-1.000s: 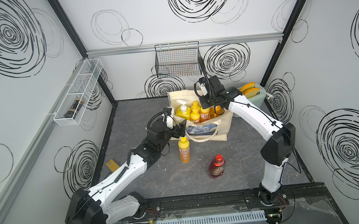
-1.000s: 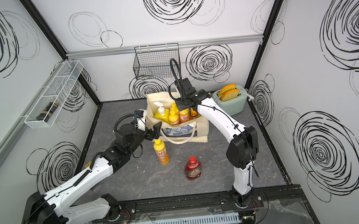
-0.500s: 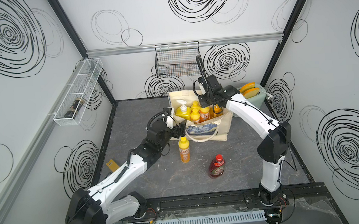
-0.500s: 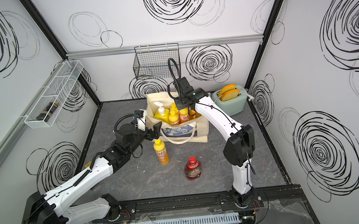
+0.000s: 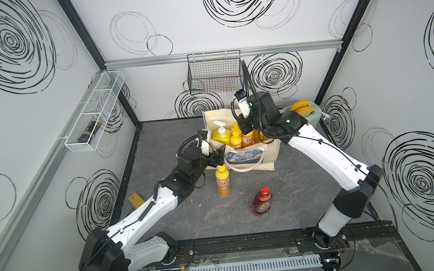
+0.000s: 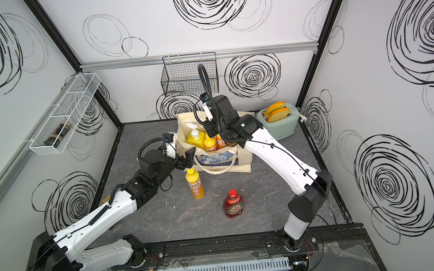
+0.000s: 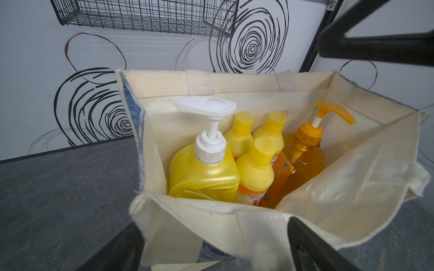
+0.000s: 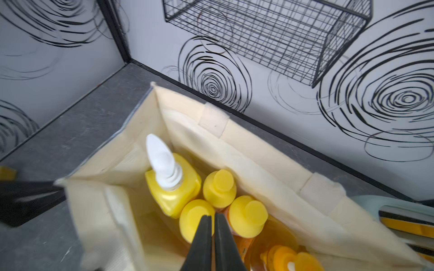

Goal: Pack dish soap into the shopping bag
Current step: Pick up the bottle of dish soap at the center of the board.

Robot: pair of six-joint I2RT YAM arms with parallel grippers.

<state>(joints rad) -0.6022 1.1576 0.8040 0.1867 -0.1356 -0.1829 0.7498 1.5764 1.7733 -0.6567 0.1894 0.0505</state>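
The clear orange plastic pump bottle [image 8: 284, 258] is blurred and cut off at the right wrist picture's edge; in both top views the white right arm [image 5: 319, 148] hides most of it. That arm covers part of the pale green toaster [image 5: 315, 116] at the far right corner of the counter [image 5: 295, 188] in a top view. The dark cylindrical item [image 5: 88, 130] in the white wire shelf [image 5: 93, 109] is too small to identify.

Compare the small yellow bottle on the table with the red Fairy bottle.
Colour: the small yellow bottle is opaque yellow with an orange label; the red Fairy bottle is see-through red. Shape: the yellow bottle is slim; the Fairy bottle is squat and rounded. Place: the yellow bottle stands close to the shopping bag; the Fairy bottle stands farther off. Both stand upright on the table, unheld.
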